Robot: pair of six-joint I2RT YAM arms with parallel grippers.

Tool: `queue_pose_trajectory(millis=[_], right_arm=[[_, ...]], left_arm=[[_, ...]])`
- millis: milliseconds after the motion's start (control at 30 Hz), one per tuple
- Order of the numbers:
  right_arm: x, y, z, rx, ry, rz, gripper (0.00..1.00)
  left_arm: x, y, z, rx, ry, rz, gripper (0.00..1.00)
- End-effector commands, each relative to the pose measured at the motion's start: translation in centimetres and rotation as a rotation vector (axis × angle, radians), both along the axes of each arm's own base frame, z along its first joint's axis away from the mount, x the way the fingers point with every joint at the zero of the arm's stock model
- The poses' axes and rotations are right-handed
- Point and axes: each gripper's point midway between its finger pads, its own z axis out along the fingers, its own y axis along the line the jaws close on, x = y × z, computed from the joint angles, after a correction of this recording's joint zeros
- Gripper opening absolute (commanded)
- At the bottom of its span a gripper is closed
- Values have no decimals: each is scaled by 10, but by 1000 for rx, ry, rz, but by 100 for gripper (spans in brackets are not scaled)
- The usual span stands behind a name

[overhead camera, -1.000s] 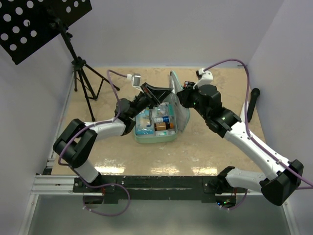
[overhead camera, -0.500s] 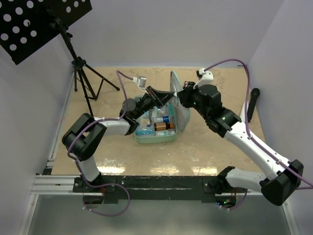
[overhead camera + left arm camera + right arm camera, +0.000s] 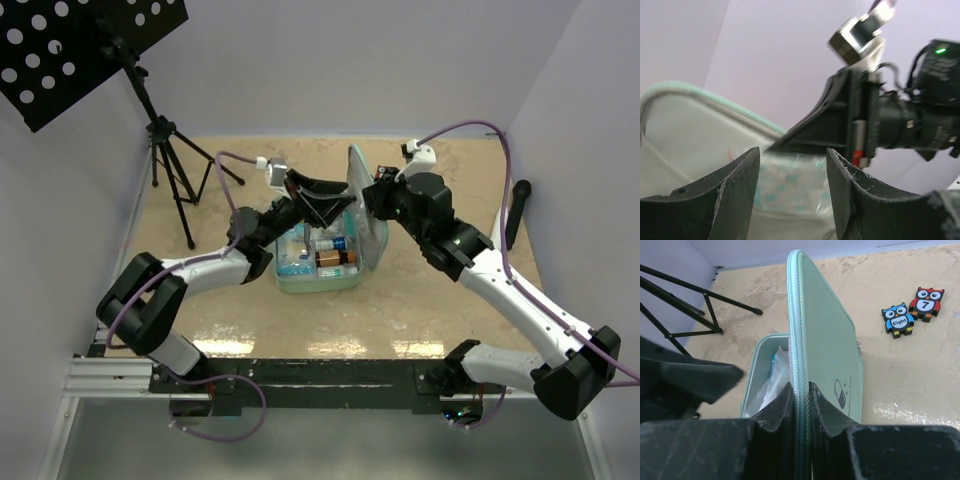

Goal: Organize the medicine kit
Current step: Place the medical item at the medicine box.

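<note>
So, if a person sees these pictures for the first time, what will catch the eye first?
The mint-green medicine kit lies open at the middle of the table, with its lid standing upright, pinched at the edge by the right claw. The left claw hangs open over the packed case. Two colourful owl figures lie on the table on the lid's outer side.

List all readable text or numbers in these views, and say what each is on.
"Eight": on the blue owl.
"7": on the red owl beside it.
Capsule logo on the lid of the medicine kit: the small print next to it is too small to read.
Packets and bottles inside the kit: labels too small to read.
</note>
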Motion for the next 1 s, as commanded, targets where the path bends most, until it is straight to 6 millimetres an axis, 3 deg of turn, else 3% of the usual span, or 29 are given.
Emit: queue_pose_trajectory(millis=[0,300,567,733,900,967], right_arm=[[-10,2,0,3,32,25,0],[-10,2,-2,2,36,30,0],[-10,2,-3,0,38,28,0],[-8,3,-5,-3,40,30,0],[-7,5,-2,0,38,31,0],[-7,4,-1,0,36,27,0]], left_arm=[[-33,27,75,-94,-319,56,60],[-19,18,50,-56,-235,56,56],[-24,39,55,3,-245,156,57],[-25,15,46,100,-228,76,39],[-19,-20,22,245,-205,39,28],[-14,-23,14,270,-182,44,25]])
